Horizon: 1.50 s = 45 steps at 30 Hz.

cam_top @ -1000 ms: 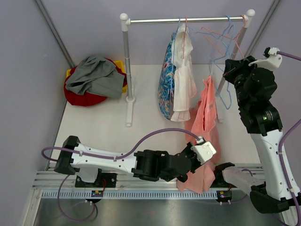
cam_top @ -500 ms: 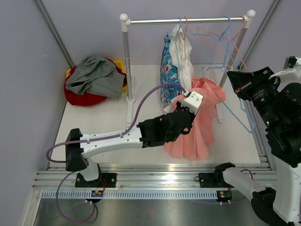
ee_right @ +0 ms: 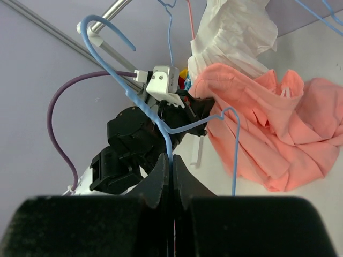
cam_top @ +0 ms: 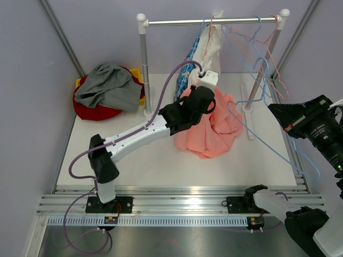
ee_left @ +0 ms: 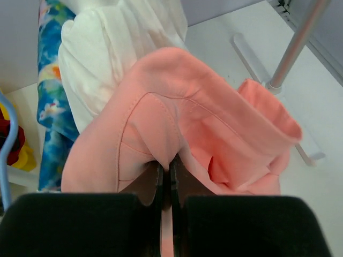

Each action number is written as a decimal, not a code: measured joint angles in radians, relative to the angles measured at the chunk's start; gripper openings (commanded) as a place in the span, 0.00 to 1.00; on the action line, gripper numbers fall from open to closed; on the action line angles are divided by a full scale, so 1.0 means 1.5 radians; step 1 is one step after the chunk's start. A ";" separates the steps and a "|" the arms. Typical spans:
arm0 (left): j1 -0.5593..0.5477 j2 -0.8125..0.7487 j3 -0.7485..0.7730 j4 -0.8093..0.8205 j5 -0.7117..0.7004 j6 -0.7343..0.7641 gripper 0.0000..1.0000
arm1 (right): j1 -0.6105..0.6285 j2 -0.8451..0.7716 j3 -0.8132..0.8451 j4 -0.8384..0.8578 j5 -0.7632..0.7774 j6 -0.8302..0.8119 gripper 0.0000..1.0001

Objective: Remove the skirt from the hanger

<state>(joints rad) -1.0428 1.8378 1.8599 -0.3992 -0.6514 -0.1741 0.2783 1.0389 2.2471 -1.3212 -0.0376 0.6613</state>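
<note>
i see left tool (ee_left: 166,170) pinched tight on pink skirt (cam_top: 214,128) | skirt off hanger, held up off counter (cam_top: 134,155) beside white garment (cam_top: 209,48) | right tool (ee_right: 170,163) clamped on blue hanger (ee_right: 161,127)

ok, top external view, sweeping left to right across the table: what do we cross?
grey garment heap → rack's left post → pink skirt → rack's right post → right arm. Skipped: left end effector and blue hanger, since their spans overlap other items.
</note>
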 measured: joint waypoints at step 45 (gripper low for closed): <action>-0.437 -0.463 -0.266 -0.617 -0.292 -0.537 0.00 | -0.012 0.319 -0.138 0.391 0.229 -0.159 0.00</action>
<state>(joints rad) -1.6978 1.1439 1.4612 -1.3243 -1.0897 -0.9791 0.2607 1.5173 2.0399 -0.7341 0.3065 0.4221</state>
